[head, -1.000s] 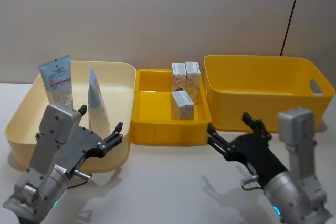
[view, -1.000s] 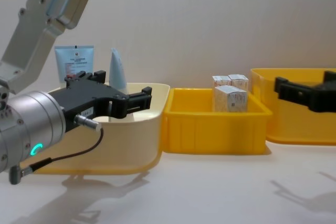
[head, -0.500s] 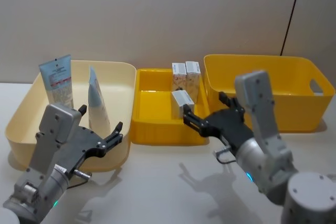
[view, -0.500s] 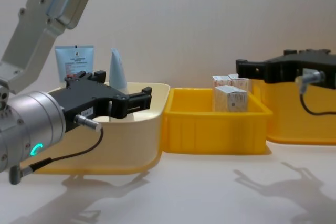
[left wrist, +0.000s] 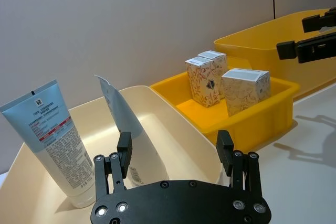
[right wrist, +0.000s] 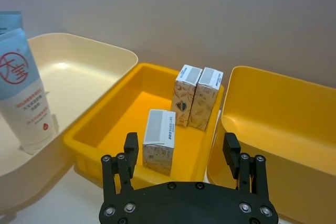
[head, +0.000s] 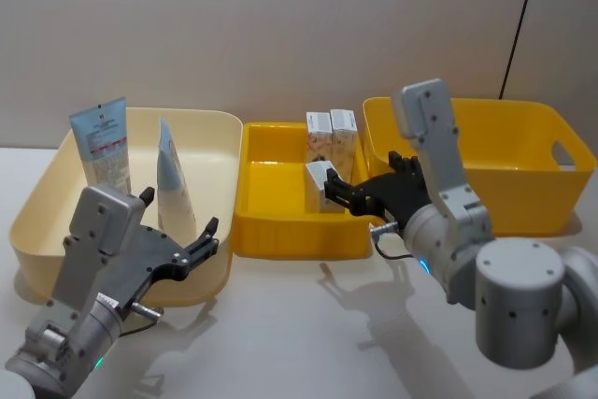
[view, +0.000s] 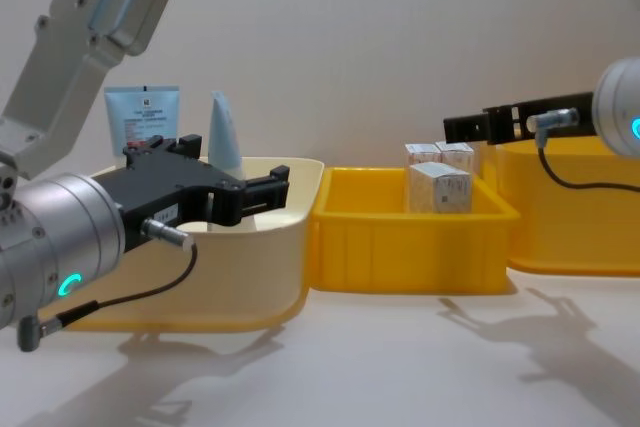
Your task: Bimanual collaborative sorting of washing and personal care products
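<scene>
The right tool (head: 339, 193) is now closer to the cartons (head: 329, 142).
Both tools are released; the left tool (head: 179, 212) hangs by the cream bin (head: 215, 119).

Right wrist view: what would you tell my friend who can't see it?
The open right claw hovers before a small yellow bin holding three white boxes. A blue tube stands in the cream bin beside it.
</scene>
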Controlling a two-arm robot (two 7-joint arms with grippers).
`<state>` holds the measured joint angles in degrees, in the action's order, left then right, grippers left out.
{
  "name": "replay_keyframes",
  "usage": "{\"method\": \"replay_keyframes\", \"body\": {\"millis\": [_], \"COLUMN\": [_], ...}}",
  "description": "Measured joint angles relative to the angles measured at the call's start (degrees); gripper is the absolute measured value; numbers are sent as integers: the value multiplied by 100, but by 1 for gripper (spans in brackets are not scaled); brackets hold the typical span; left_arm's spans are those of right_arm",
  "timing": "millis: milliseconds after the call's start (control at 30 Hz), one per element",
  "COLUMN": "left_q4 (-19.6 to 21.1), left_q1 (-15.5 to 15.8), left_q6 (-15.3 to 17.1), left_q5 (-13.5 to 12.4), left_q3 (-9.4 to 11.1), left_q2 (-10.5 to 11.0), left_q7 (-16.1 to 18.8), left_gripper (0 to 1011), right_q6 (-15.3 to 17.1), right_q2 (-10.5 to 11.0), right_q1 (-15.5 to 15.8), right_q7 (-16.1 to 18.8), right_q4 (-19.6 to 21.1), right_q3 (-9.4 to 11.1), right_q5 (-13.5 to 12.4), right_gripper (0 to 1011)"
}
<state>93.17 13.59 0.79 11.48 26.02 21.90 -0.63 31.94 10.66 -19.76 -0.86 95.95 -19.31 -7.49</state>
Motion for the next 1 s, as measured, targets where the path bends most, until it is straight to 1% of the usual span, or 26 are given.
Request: {"method": "replay_keyframes", "body": {"millis": [100,167,233,533,767,1000], "left_q4": [0,0,0,0,0,0], "left_q1": [0,0,0,0,0,0], "left_q6": [0,0,0,0,0,0], "left_q5": [0,0,0,0,0,0], "left_q3": [0,0,0,0,0,0], "left_q2": [0,0,0,0,0,0], "left_q7": [0,0,0,0,0,0], "left_gripper": [1002,1002,1002,1002,1002,1002], "right_q6": [185,237,299,385,378,303], "right_q2": [-142,-186,-281,-611,-749,-802], "right_q1": [-187,-240,-331,-657,-831,-1016], "right_q7": [-19,-20,-20,39,68,70], "right_q4": [-245,-323,-471,-1059,-1392,-1756], "right_q3": [53,69,95,177,177,43], "right_q5": [-22,-38,-68,-201,-216,-47], "right_gripper": [1001,1001,1001,1001,1001,1001]}}
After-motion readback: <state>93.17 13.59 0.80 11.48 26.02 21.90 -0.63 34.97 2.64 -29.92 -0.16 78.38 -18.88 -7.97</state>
